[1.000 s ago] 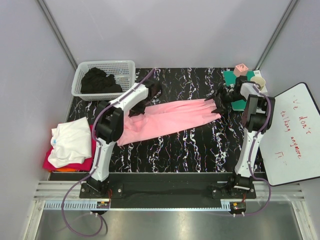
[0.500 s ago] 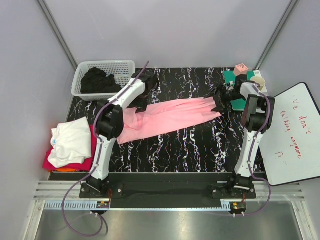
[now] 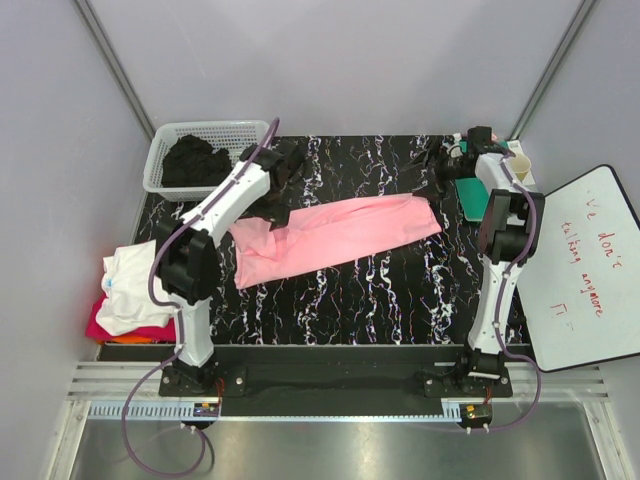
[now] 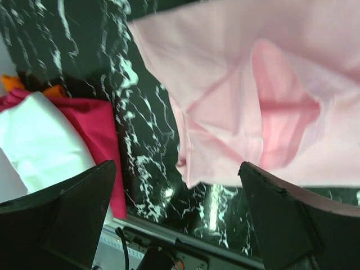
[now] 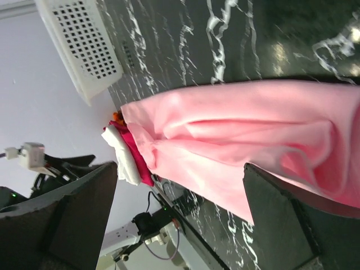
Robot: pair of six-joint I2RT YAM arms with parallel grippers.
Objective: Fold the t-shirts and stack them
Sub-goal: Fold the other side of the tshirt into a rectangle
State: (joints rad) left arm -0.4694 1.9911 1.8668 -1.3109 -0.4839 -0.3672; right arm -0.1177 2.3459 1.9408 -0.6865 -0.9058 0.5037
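**Top external.** Left hand (image 3: 287, 160) sits off the far left corner of the pink t-shirt (image 3: 335, 235), not touching it. The white basket (image 3: 250, 133) is just to its left, with dark clothing (image 3: 196, 161) inside. Right hand (image 3: 432, 160) is off the far right corner of the same shirt, also apart from it. From this angle I cannot tell how far either hand is open. The shirt lies spread and rumpled on the tabletop (image 3: 380, 290), on the near side of both hands and running from one to the other. The stack of folded shirts (image 3: 135, 285) is well to the near-left of the left hand, at the tabletop edge. A whiteboard (image 3: 585, 265) lies near-right of the right hand.

**Left wrist.** Fingers (image 4: 67, 214) are spread wide with nothing between them. The hand is empty and touches nothing. The pink t-shirt (image 4: 253, 95) lies beyond the fingertips, its creased hem end closest. The stack is off to the left, white on top (image 4: 39, 140), red beneath (image 4: 98, 135) and an orange edge (image 4: 11, 83). The top view does not show those layers as clearly.

**Right wrist.** Fingers (image 5: 292, 219) are equally wide apart and hold nothing. The shirt (image 5: 242, 140) spans the gap ahead of them. The basket (image 5: 84, 45) and the stack (image 5: 126, 154) lie far beyond it.
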